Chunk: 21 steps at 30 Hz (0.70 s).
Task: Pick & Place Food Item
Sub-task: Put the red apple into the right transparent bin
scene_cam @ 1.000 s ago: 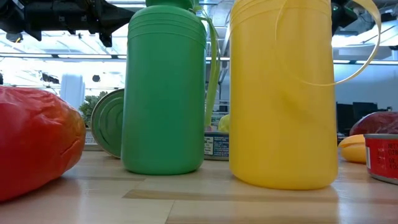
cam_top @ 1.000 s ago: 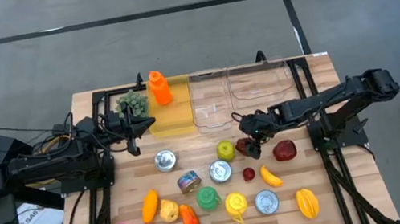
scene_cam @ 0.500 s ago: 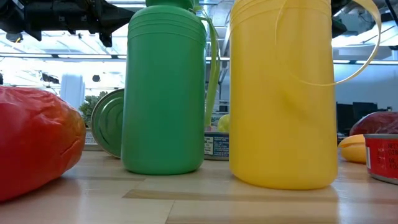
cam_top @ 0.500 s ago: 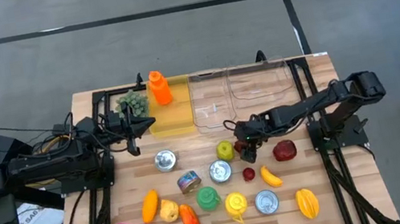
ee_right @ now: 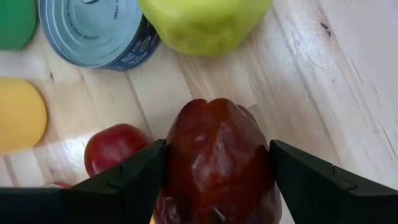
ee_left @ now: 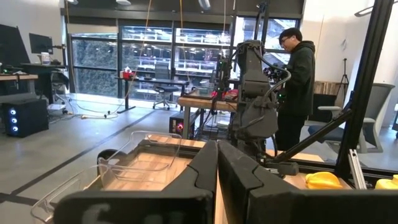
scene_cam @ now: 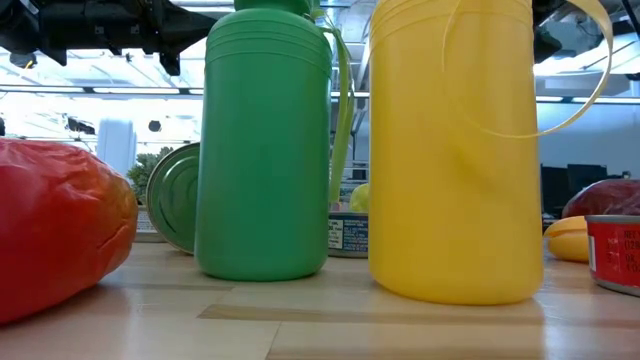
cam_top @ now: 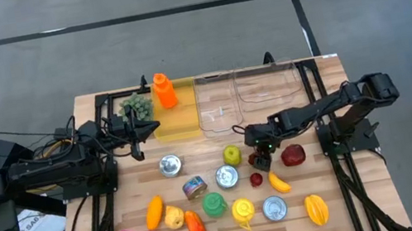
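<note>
Reaching out over the middle of the wooden table (cam_top: pixel 325 74), the right gripper (cam_top: pixel 260 157) has its two dark fingers (ee_right: pixel 124 180) set on either side of a dark red pepper (ee_right: pixel 216 162), wide apart and close against its flanks. From the wrist view the pepper fills the gap between them; whether they press it firmly I cannot tell. A second ago this gripper sat slightly farther back; it slid toward the front of the table, then settled a little lower, where it is now. The apple lies just beside the pepper, a blue-labelled can (ee_right: pixel 93 31) next to it, and a small red fruit (ee_right: pixel 115 148) close by the pepper on the table. A larger red pepper (cam_top: pixel 292 155) rests to the gripper's right.

Over on the left side, the left gripper (cam_top: pixel 136 136) has not moved, fingers clenched together with nothing between them, near the yellow bin (cam_top: pixel 177 120). The clear trays (cam_top: pixel 256 90) at the back hold nothing visible. A person (ee_left: pixel 298 81) in a dark hoodie stands beyond the table.
</note>
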Available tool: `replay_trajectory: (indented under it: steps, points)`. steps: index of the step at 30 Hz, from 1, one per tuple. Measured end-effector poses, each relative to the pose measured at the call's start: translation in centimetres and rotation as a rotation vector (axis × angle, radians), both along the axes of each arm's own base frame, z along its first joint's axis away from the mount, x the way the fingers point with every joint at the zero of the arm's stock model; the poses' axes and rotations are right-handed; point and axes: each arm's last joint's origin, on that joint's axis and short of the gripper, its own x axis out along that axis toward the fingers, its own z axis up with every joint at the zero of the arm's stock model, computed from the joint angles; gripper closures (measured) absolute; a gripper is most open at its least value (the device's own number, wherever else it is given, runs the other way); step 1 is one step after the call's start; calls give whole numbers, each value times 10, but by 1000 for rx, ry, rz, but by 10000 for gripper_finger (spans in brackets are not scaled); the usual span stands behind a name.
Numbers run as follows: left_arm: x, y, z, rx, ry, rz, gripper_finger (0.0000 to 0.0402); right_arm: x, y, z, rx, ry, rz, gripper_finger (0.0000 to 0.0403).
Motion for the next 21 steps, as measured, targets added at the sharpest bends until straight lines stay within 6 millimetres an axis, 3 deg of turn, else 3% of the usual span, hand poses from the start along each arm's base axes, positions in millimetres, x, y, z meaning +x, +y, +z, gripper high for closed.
replay_trajectory:
  steps: [21]
  points:
    - [0, 0, 0, 0, 0, 0, 401, 1, -7, 0, 43, -9, 39, 126]
